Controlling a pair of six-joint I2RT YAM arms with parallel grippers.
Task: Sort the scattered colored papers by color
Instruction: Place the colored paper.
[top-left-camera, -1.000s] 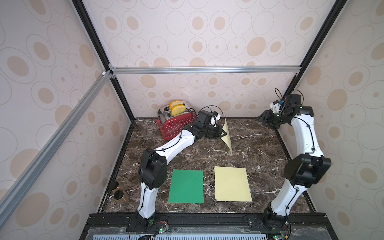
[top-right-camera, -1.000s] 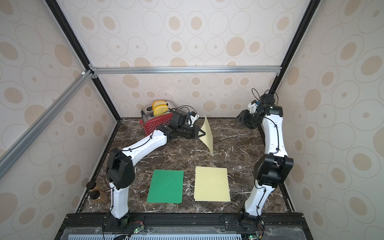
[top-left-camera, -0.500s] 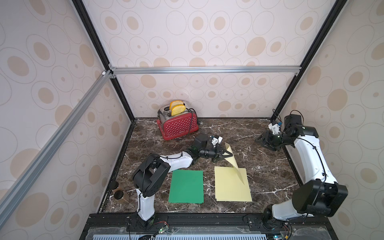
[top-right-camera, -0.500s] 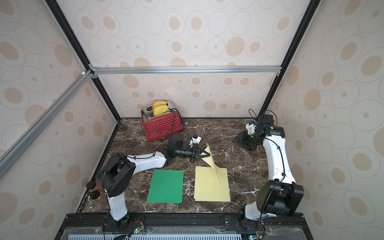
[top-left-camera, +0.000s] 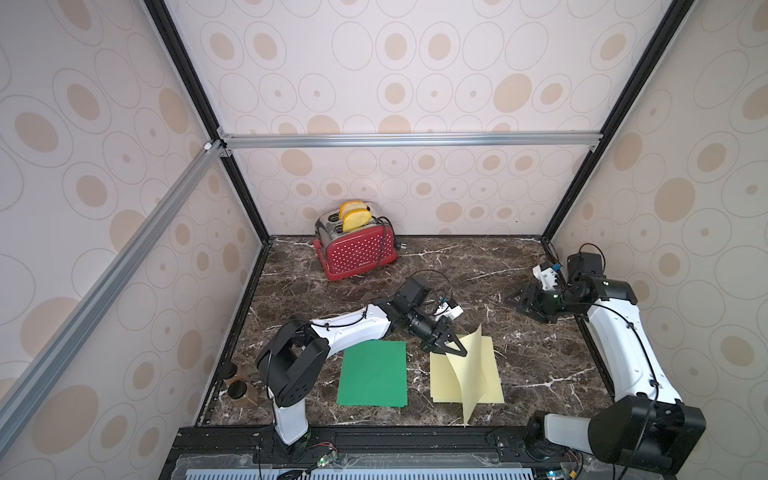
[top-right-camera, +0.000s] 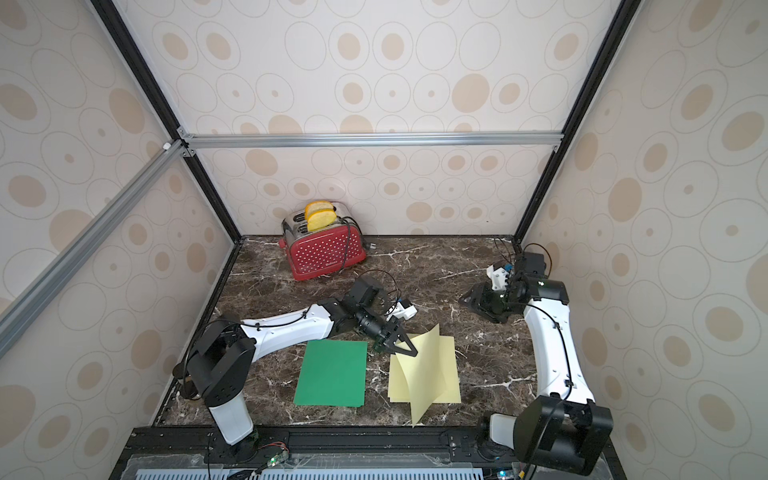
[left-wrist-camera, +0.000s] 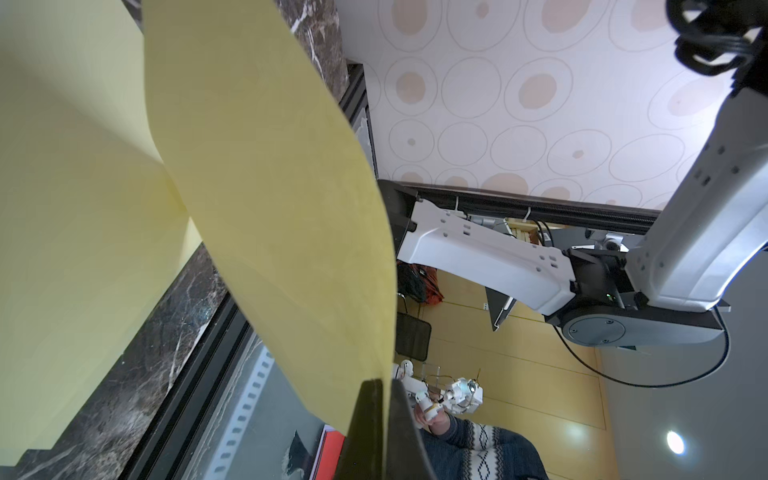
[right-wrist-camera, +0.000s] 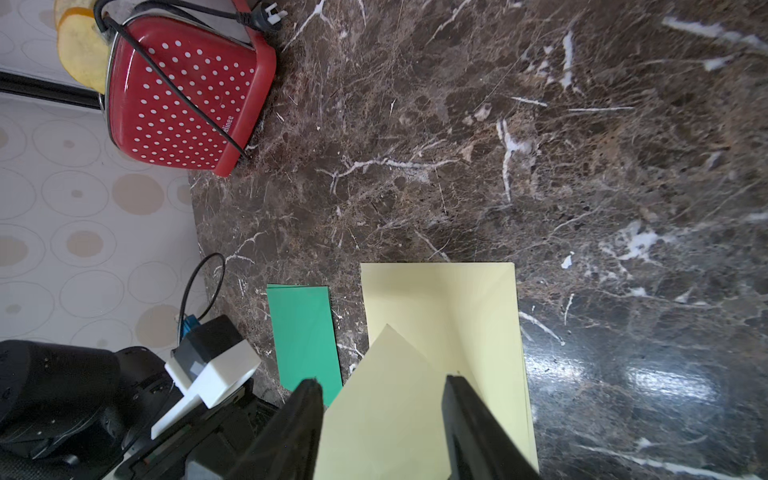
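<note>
Both top views: L gripper (top-left-camera: 451, 350) clamps cream-yellow paper sheet (top-left-camera: 470, 380), stood on edge, long axis running away from red dotted toaster (top-left-camera: 359, 251); R gripper (top-left-camera: 523, 306) part-open, empty.

The red toaster (right-wrist-camera: 178, 104) bears partly hidden lettering, "elinee".

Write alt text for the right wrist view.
The right gripper, jaws open and empty, looks over a dark marble table at a lifted cream-yellow sheet curling above a flat cream-yellow stack. Beside it lie green sheets; a red polka-dot toaster stands beyond.
</note>
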